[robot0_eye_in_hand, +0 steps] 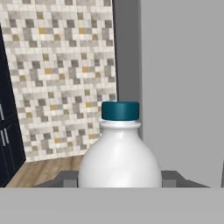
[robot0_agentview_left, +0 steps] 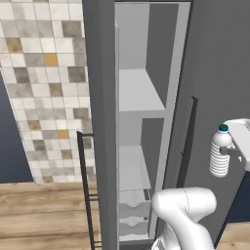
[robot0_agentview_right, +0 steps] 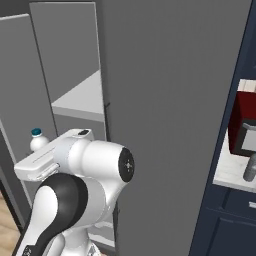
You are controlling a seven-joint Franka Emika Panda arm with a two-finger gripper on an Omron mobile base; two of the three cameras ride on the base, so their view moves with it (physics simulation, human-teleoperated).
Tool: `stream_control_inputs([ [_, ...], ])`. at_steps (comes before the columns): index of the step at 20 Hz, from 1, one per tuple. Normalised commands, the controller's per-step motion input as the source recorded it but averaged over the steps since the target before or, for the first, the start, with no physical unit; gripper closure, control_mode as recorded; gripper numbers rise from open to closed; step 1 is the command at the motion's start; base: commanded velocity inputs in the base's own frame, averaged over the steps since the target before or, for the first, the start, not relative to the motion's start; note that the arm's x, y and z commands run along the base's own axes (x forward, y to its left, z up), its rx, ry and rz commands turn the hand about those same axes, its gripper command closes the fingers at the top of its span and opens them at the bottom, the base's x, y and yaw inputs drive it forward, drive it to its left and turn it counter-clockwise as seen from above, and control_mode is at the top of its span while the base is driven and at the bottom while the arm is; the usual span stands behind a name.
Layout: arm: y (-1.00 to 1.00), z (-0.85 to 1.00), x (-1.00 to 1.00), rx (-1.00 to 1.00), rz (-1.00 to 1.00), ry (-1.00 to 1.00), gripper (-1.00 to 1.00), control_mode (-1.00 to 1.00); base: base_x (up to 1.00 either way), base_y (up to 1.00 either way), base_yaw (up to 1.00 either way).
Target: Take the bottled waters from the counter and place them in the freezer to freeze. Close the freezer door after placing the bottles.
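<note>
My gripper (robot0_agentview_left: 225, 154) is shut on the clear-white ribbed bottle (robot0_agentview_left: 219, 157) with the blue cap, holding it upright in the air. It hangs to the right of the open freezer (robot0_agentview_left: 141, 122), in front of the closed fridge door (robot0_agentview_left: 215, 63) and past its dark bar handle (robot0_agentview_left: 187, 141). In the hand view the bottle (robot0_eye_in_hand: 120, 159) sits between both fingers (robot0_eye_in_hand: 66, 179). In the right base view only the bottle's top (robot0_agentview_right: 37, 140) peeks over my arm. The smoky grey bottle (robot0_agentview_right: 250, 169) stands on the counter (robot0_agentview_right: 227, 176) at the far right.
White shelves (robot0_agentview_left: 139, 93) and drawers (robot0_agentview_left: 133, 202) line the freezer interior. A dark red appliance (robot0_agentview_right: 246, 117) sits on the counter above navy cabinets (robot0_agentview_right: 230, 220). A tiled wall (robot0_agentview_left: 44, 88) and a wooden floor (robot0_agentview_left: 44, 210) lie to the left. Another black bar handle (robot0_agentview_left: 84, 185) stands left of the freezer.
</note>
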Motion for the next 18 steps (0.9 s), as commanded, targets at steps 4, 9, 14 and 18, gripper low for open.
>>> stream_control_inputs([
  [4, 0.00, 0.00, 0.00, 0.00, 0.00, 0.00, 1.00, 1.00, 0.01, 0.00, 0.00],
  [9, 0.00, 0.00, 0.01, 0.00, 0.00, 0.00, 1.00, -1.00, 0.00, 0.00, 0.00],
  [14, 0.08, 0.03, 0.00, 0.00, -0.15, -0.02, 1.00, -1.00, 0.00, 0.00, 0.00],
  [18, 0.41, 0.01, 0.10, -0.02, -0.42, 0.00, 1.00, -1.00, 0.00, 0.00, 0.00],
])
